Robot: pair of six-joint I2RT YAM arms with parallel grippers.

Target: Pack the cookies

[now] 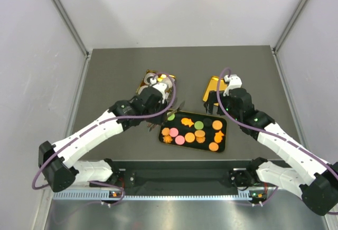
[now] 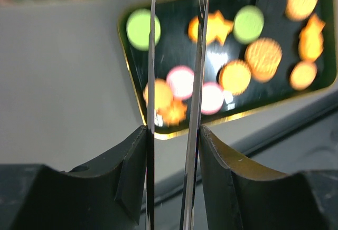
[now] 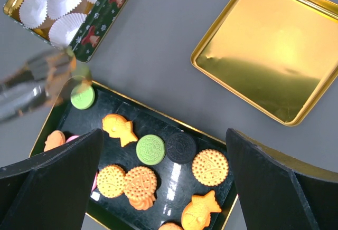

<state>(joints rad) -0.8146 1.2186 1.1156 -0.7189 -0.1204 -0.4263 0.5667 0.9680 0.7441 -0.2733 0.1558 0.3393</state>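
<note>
Silver metal tongs (image 2: 152,56) are clamped in the left end effector (image 2: 174,135), over small orange, pink and green cookies (image 1: 193,131) on the black gold-rimmed tray (image 3: 145,122), lower centre; straddle one squarely before squeezing. Right end effector (image 3: 163,135) hangs open.

Cookies (image 1: 189,137) lie on a black tray (image 1: 225,144) — the left claw (image 1: 159,98) holds tongs (image 1: 175,108) at its far-left corner.

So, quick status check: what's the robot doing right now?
Left gripper shut on tongs, tips by a green cookie. Right gripper open, holding nothing. Cookies on the black tray. Nothing blocking them.
</note>
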